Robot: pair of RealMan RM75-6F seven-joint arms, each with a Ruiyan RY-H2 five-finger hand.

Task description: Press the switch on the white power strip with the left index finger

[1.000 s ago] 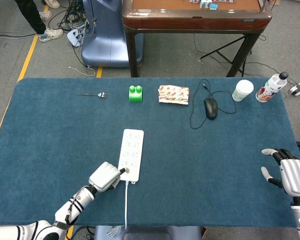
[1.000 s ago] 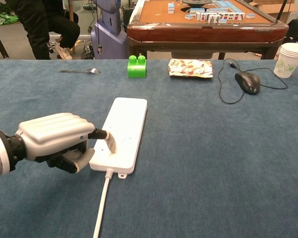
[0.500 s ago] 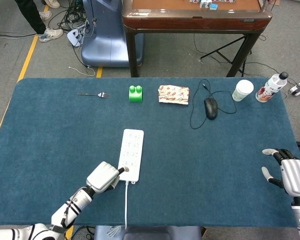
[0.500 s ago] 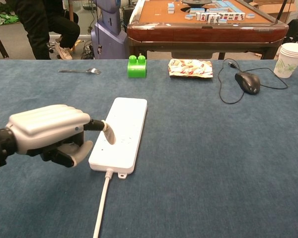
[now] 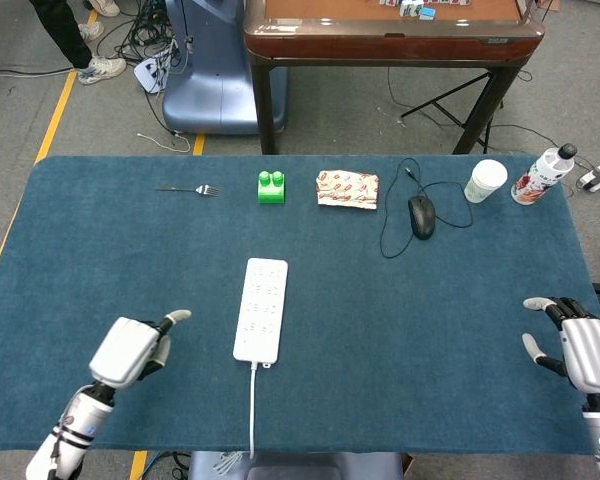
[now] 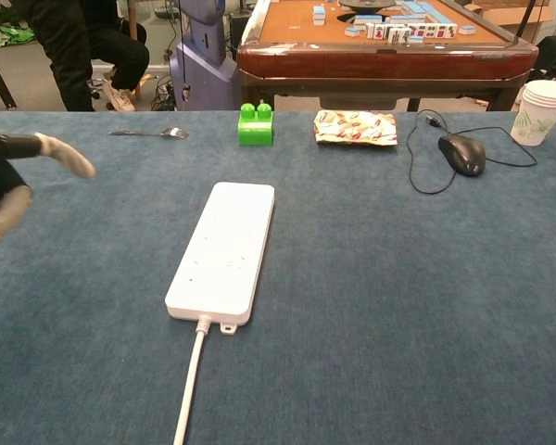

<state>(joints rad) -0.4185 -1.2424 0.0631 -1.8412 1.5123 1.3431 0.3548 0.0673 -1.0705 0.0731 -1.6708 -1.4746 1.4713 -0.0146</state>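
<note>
The white power strip (image 5: 261, 308) lies lengthwise in the middle of the blue table (image 5: 400, 330), its cable (image 5: 252, 410) running off the near edge. In the chest view the power strip (image 6: 222, 250) lies uncovered, with nothing touching it. My left hand (image 5: 130, 350) hovers well to the left of it, holding nothing, one finger (image 5: 176, 317) stretched out and the others curled in. Only the edge of my left hand (image 6: 5, 181) shows at the chest view's far left. My right hand (image 5: 578, 345) hovers at the table's right edge, fingers apart and empty.
Along the far side lie a fork (image 5: 188, 189), a green block (image 5: 271, 187), a snack packet (image 5: 347, 188), a black mouse (image 5: 421, 215) with its cord, a paper cup (image 5: 485, 181) and a bottle (image 5: 541, 175). A wooden table (image 5: 390, 35) stands beyond.
My left hand has pulled back from the near end of the power strip and moved well to the left and up. The right hand has stayed put.
</note>
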